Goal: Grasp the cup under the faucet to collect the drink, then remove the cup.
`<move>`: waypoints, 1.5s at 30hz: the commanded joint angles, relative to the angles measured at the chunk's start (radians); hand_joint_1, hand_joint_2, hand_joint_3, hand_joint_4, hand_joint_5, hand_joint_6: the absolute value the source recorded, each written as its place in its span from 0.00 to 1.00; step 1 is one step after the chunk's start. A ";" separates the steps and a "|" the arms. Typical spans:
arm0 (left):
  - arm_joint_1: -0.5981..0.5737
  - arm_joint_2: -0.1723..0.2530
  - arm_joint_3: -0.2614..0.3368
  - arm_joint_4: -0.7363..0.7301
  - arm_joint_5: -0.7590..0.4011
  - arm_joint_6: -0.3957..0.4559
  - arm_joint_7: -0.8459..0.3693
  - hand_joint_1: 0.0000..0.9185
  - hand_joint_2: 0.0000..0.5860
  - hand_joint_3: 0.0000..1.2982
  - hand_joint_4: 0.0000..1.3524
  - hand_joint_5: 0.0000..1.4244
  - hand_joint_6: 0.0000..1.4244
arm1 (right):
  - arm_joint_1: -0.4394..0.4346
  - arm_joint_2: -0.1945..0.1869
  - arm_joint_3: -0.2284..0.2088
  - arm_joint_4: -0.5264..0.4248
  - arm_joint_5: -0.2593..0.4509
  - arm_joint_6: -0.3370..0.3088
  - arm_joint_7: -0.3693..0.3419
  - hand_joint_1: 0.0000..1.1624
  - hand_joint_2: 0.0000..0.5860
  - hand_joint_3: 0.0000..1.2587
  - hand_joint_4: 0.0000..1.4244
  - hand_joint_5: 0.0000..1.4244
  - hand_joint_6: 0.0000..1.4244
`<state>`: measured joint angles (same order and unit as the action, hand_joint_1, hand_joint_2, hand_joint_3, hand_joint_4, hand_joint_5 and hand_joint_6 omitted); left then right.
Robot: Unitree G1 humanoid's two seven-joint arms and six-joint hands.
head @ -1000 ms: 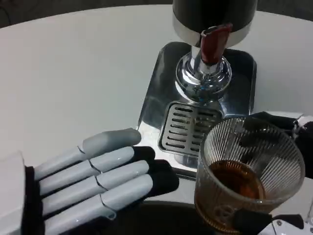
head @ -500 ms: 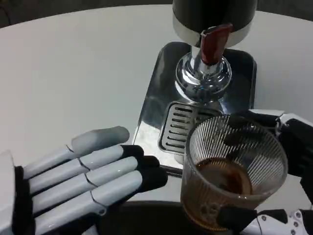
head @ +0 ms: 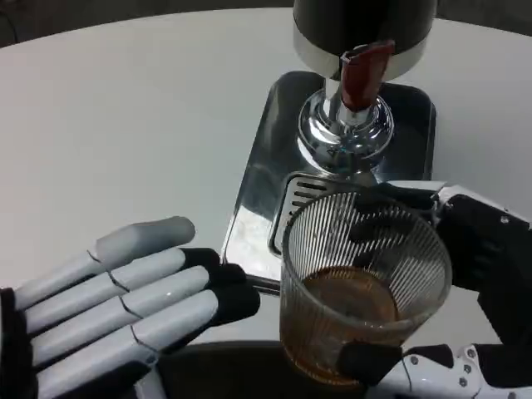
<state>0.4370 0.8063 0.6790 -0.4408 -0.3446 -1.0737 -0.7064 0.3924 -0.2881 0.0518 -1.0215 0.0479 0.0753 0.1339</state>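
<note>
A plain white round tabletop (head: 125, 108) fills most of the scene, its curved far edge running across the top with dark floor beyond. The left and far-left parts of the tabletop are bare, giving open room there; a dark band lies along the near edge at the bottom centre.

At the top, slightly right of centre, stands a drink dispenser: a dark cylindrical tank with a silver band (head: 364, 29), a red tap lever (head: 362, 73) on its front, and a polished chrome faucet (head: 346, 129) below it. They stand over a shiny rectangular metal base tray (head: 266, 174) with a slotted drip grille (head: 301, 193) at its near end.

The ribbed clear glass cup (head: 359, 287), holding brown liquid in its lower part, sits near and slightly in front of the faucet, over the near end of the grille and tray edge, upright. The right robot hand (head: 465, 307) grips it: black fingers wrap the far rim side and a black fingertip presses the near lower wall. The cup's base is held in the air, clear of the table and tray.

The left robot hand (head: 125, 303) lies at the near left, fingers straight, side by side and pointing right toward the cup, holding nothing, just beside the tray's near left corner.
</note>
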 commanded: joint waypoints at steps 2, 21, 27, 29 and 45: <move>0.023 -0.007 0.015 0.004 -0.015 -0.018 0.001 0.00 0.12 0.04 0.00 0.04 0.00 | -0.020 0.012 0.021 -0.026 -0.002 0.020 -0.002 0.82 0.31 0.56 0.56 0.62 0.53; 0.020 -0.005 0.010 0.008 -0.013 -0.018 0.003 0.00 0.12 0.05 0.00 0.04 0.00 | -0.059 0.021 0.030 -0.026 -0.013 0.060 -0.001 0.81 0.30 0.56 0.56 0.62 0.53; 0.017 -0.006 0.007 0.004 -0.011 -0.015 0.005 0.00 0.12 0.05 0.00 0.04 0.00 | -0.051 0.022 0.026 -0.026 -0.012 0.051 0.000 0.81 0.30 0.56 0.56 0.62 0.53; 0.019 -0.009 0.007 0.001 -0.010 -0.014 0.005 0.00 0.12 0.05 0.00 0.04 0.00 | -0.048 0.021 0.025 -0.026 -0.011 0.048 0.000 0.81 0.30 0.56 0.56 0.62 0.53; 0.033 -0.019 0.014 -0.016 -0.011 -0.014 0.008 0.00 0.12 0.06 0.00 0.05 0.00 | -0.026 0.020 0.023 -0.026 -0.009 0.023 -0.001 0.81 0.30 0.56 0.56 0.62 0.52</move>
<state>0.4581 0.7969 0.6875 -0.4442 -0.3479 -1.0763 -0.7062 0.3587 -0.2767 0.0760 -1.0215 0.0271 0.1458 0.1340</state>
